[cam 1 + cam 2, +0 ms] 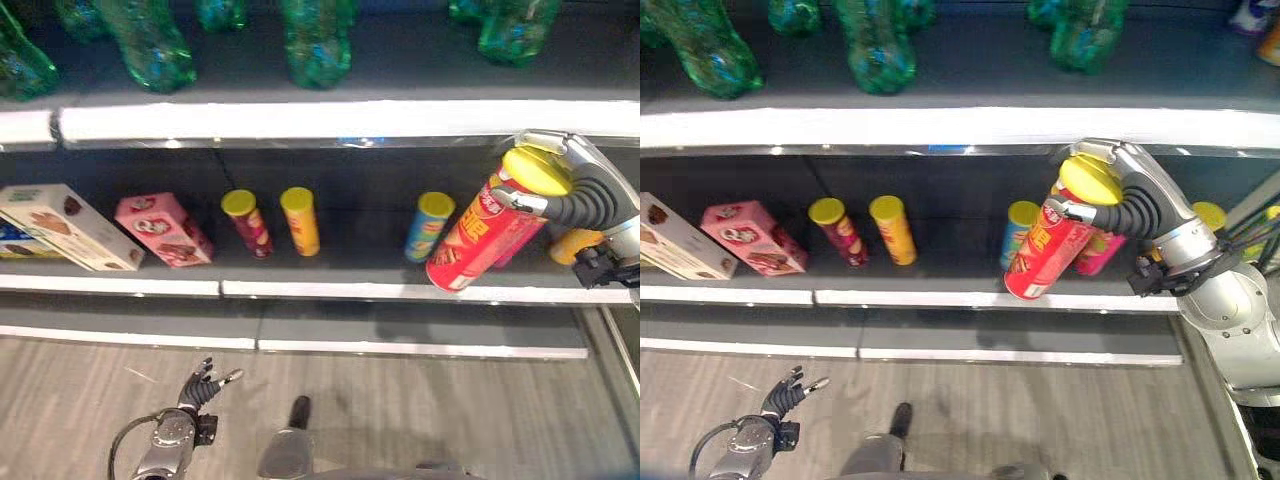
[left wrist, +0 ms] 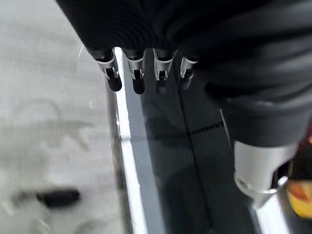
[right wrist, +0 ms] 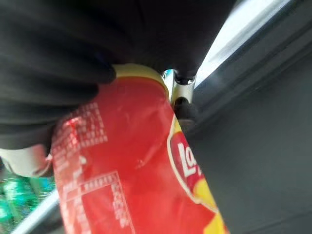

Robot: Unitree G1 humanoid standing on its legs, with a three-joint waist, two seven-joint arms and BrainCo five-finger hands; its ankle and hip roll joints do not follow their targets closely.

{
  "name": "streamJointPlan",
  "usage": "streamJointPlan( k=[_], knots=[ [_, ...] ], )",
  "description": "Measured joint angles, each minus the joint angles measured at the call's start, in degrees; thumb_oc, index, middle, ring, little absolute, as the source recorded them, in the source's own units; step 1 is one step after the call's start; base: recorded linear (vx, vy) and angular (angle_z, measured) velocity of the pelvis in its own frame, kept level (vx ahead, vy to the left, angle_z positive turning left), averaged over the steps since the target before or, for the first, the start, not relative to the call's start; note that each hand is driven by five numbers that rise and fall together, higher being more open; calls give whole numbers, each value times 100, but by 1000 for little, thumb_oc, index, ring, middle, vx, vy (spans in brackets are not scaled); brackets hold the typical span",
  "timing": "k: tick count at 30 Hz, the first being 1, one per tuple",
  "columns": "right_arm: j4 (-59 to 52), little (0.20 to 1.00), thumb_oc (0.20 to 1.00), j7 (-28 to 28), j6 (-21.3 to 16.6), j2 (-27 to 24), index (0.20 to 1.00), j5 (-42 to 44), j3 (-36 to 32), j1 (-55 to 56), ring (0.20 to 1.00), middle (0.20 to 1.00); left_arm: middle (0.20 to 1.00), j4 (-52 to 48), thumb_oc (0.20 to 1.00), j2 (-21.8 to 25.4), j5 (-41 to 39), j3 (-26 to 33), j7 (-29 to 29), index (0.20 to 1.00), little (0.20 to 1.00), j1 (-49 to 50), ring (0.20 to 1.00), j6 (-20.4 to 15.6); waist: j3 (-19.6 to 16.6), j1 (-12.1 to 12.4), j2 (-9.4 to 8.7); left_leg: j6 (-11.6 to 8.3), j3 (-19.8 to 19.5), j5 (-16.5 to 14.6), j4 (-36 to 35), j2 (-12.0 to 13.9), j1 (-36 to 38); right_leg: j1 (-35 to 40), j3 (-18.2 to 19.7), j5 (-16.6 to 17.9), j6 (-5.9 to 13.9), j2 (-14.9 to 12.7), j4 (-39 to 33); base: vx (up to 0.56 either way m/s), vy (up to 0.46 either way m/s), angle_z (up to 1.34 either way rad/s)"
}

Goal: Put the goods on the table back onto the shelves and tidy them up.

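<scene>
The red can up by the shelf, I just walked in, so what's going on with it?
The right hand is curled round the red can near its yellow lid, holding it tilted with its base at the front edge of the middle shelf, beside a blue can. The left hand hangs low over the floor, fingers relaxed, holding nothing.

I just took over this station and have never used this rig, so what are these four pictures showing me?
A two-armed humanoid robot is restocking a shop shelf. Two pictures come from cameras in its head, looking down. The other two come from a camera on each wrist. The right hand has its fingers curled round a tilted red chip can with a yellow lid, its base at the shelf's front edge. The left hand hangs low over the floor, holding nothing. Smaller cans, a pink box and a white box are on that shelf; green bottles are above.
</scene>
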Motion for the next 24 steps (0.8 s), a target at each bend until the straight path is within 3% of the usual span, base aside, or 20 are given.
streamJointPlan(
  k=[1, 2, 4, 6, 7, 9, 15, 24],
  knots=[
    [34, 200, 200, -1, -19, -143, 200, -62, 166, -176, 200, 200, 1000, -19, 1000, -40, -2, 118, 10, 1000, 1000, -19, 1000, 2, 62, 45, 105, 179, 3, 37, -120, -34, 79, -135, -275, -432, 24, 356, -275, -74, 186, -20],
    [46, 200, 200, -1, -50, -269, 200, -77, 169, -190, 200, 200, 1000, -22, 1000, -61, -4, 211, 27, 1000, 1000, -20, 1000, -7, 79, 43, 139, 168, -8, 141, -306, -23, 154, -205, -54, -691, -21, 791, -239, -89, 134, -3],
    [87, 200, 200, 0, -64, -331, 200, -118, 191, -235, 200, 200, 1000, -7, 1000, -67, -7, 291, 25, 1000, 1000, 42, 1000, -8, 82, 42, 45, 213, 9, 182, -475, -106, 250, -345, 24, -891, 25, 1248, -246, -89, 71, 4],
    [197, 200, 200, -36, -101, -370, 200, -172, 270, -367, 200, 200, 1000, 6, 1000, -155, -1, 324, 41, 1000, 1000, 159, 1000, 8, 144, -19, -76, 242, -7, 244, -565, -125, 264, -531, 182, -1058, -244, 1920, -393, -6, 5, 9],
    [168, 200, 200, -29, -77, -481, 200, -195, 264, -326, 200, 200, 1000, 10, 1000, -171, -1, 322, 50, 1000, 1000, 201, 1000, 22, 170, -57, -131, 241, -82, 243, -558, -194, 252, -489, 395, -904, -545, 2096, -549, 29, -24, 43],
    [172, 200, 200, -24, -75, -506, 200, -279, 240, -290, 200, 200, 1000, 11, 1000, -338, -4, 296, 17, 1000, 1000, 206, 1000, 30, 188, -47, -132, 234, -132, 241, -524, -187, 257, -431, 498, -836, -580, 2167, -610, 43, -64, 25],
    [93, 200, 200, 108, -124, -499, 200, -279, 250, -292, 200, 200, 1000, -4, 1000, -733, -8, 319, -42, 1000, 1000, 477, 1000, 29, 226, -40, -63, 180, -112, 200, -572, -42, 418, 157, 213, -496, -676, 2211, -1393, 48, -53, 8],
    [-33, 200, 200, 243, -207, -432, 200, -292, 762, -530, 200, 200, 1000, -195, 1000, -724, -1, 236, -70, 1000, 1000, 517, 1000, 27, 224, -77, -83, 122, -2, 133, -515, -59, 570, 503, 229, -295, -628, 2180, -1817, -33, -8, -5]
  ],
)
